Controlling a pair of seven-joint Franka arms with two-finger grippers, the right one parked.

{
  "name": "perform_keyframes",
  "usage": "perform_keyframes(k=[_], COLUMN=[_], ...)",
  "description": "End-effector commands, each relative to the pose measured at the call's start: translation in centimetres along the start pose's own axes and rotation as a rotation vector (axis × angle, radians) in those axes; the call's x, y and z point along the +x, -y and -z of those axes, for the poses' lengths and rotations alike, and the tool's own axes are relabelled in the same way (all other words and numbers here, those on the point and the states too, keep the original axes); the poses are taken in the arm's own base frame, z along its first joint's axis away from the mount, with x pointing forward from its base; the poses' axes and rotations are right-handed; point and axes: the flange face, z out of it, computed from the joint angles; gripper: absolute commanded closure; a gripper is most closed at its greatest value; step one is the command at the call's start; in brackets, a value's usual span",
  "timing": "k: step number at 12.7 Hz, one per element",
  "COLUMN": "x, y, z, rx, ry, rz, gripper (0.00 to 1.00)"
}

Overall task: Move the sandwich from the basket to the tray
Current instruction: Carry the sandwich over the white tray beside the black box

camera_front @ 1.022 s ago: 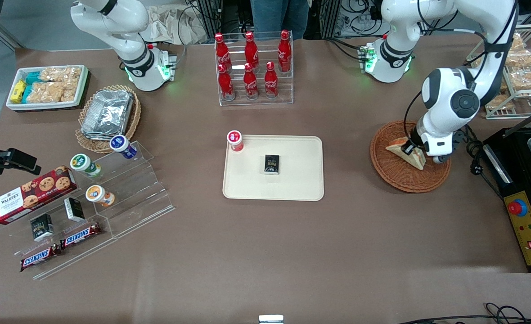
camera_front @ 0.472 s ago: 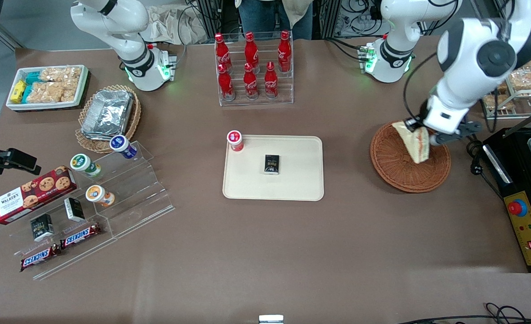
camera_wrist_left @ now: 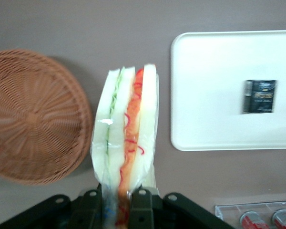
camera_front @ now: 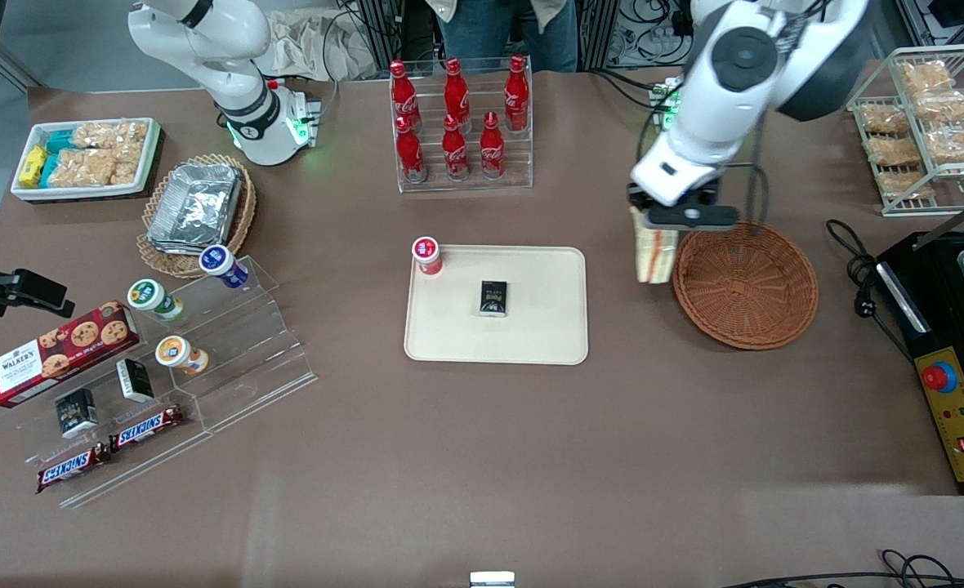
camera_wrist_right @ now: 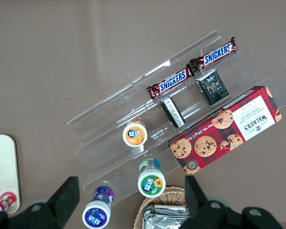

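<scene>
Since the earlier frame, the gripper point(camera_front: 653, 219) is carrying the sandwich point(camera_front: 652, 255), pinched between its fingers, clear of the basket point(camera_front: 745, 283); transfer step underway; next: continuing toward the tray point(camera_front: 547, 335), then lowering.

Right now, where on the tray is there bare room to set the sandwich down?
The end effector holds the sandwich between the basket and the tray. Free: the tray's basket-side half and its camera-side strip. Crowded: the small black packet mid-tray, and the red-capped cup at one corner.
</scene>
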Motion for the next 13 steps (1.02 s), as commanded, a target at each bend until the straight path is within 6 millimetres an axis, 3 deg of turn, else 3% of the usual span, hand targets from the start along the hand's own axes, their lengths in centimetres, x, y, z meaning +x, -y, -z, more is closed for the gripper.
perform_keyframes(k=[1,3,7,10,13], x=[0.9,0.7,1.7,1.7,1.5], y=[-3.8,-5.9,-7.0,-8.4,-9.2], z=[-3.5,-7.3,-15.5,-19.4,-20.9], rx=[-0.023,-0.004,-0.008,-0.012,-0.011], ry=[0.012,0.046,0.097,0.115,0.124], rz=[-0.068,-0.106,-0.087,-0.047,-0.036], gripper=[1.00,1.00,1.00,1.00,1.00])
